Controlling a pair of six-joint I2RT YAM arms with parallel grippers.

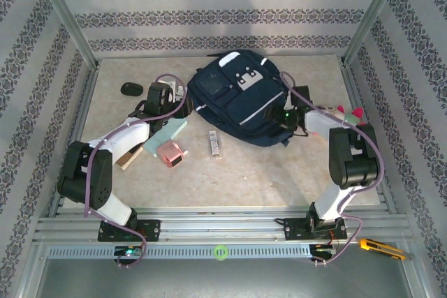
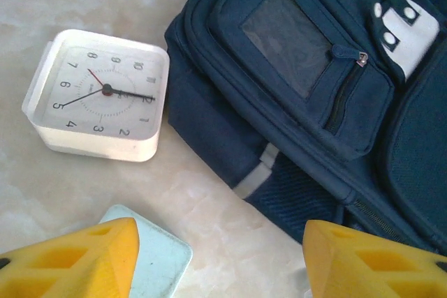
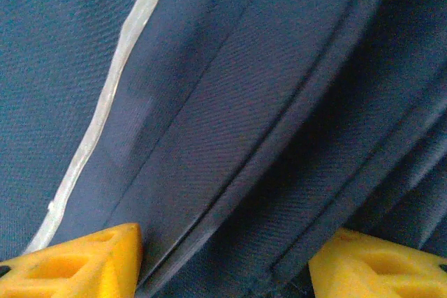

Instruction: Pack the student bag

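Clearly, the student bag (image 1: 237,99) lies at the far middle of the table (image 1: 265,172), front side up, with its pale buckle patch toward the back wall. In the left wrist view its front pocket with a mesh window and a zipper is turned up. The right gripper (image 1: 283,114) is at the bag's near right edge. In the right wrist view its yellow fingers (image 3: 77,259) stand apart and the navy fabric with its folds and a pale trim stripe lies between them; I cannot tell if they pinch it. The left gripper (image 2: 220,232) is just beside the bag's left edge, its fingers apart with nothing between them. Under it I see the bare table and the corner of a mint box (image 2: 157,263). A white square clock (image 2: 105,95) lies face up near the bag's left side, apart from it. Nearer to the arms are a pink object (image 1: 170,153) and a small grey stick-like item (image 1: 214,144). A black oval thing (image 1: 130,88) lies at the far left. A pink and white plush toy (image 1: 347,113) lies behind the right arm, and a yellow cutter knife (image 1: 380,246) rests on the front rail.
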